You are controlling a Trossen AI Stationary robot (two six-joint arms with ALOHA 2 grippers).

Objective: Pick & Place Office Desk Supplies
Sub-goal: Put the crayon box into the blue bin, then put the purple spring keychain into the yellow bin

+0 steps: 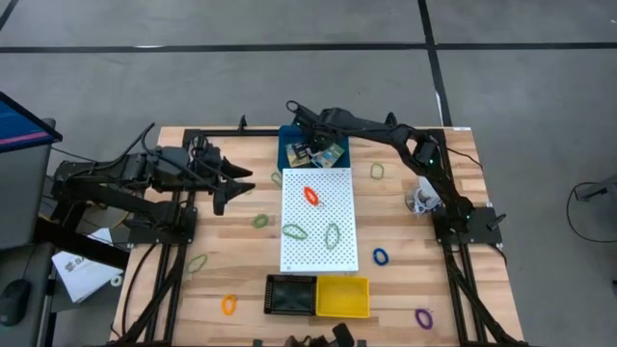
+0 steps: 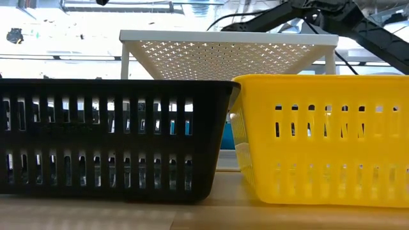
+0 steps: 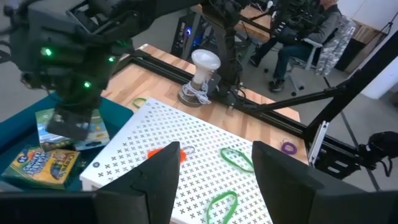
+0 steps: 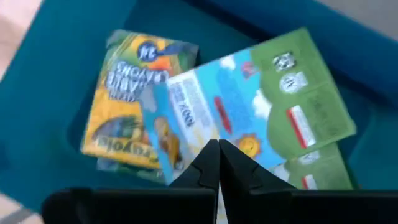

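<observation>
Now the right gripper [image 4: 217, 163] hangs over the teal tray [image 1: 285, 145] at the table's far edge, fingers pinched shut with nothing between them, above the printed packets [image 4: 249, 118]. By the look of it, this is the approach; a pick would need the fingers opened first. The left gripper [image 3: 211, 177] waits open beside the white perforated board [image 1: 319, 220], where rubber bands [image 1: 311, 195] lie. Wooden table [image 1: 231, 270], black basket [image 2: 115, 137] and yellow basket [image 2: 319, 140] near; a seated person behind.

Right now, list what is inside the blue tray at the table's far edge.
Blue tray: yellow crayon box beneath green-and-blue printed packets. The shut right claw covers some; anything underneath is hidden.
</observation>
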